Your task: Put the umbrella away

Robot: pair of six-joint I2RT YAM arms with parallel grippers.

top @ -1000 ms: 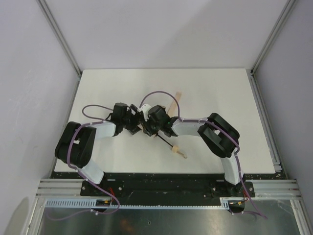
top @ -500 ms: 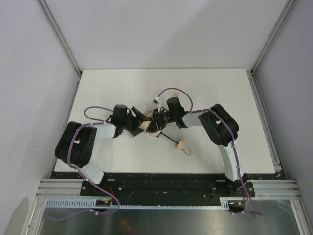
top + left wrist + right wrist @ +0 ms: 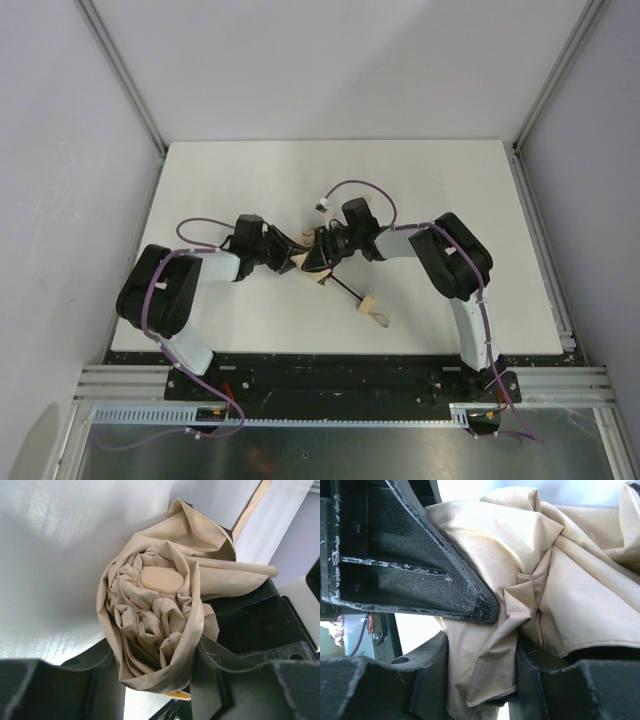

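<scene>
**Left gripper** (image 3: 150, 677): my fingers press from both sides on the rolled tan canopy (image 3: 150, 625) of the umbrella (image 3: 318, 262). The left wrist view shows the roll end-on, with an oval end cap (image 3: 160, 579) at its centre.

**Right gripper** (image 3: 480, 680): my fingers pinch a loose fold of the same canopy at the bottom of the right wrist view. The black body of my left gripper fills that view's upper left.

**Top view:** both grippers meet at the middle of the white table (image 3: 250, 180), with the canopy bunched between them. The thin black shaft (image 3: 343, 288) runs toward the lower right. It ends at the light wooden handle (image 3: 367, 303) and wrist loop (image 3: 382, 320), apart from both grippers.

**Risks, as I judge them:**
- My right hold is on cloth alone, so a pull may draw the fold out and loosen the roll.
- My grippers sit almost against each other, so a small misjudged move could knock them together.
- The shaft appears extended and unheld, so it may swing or drag across the table.
</scene>
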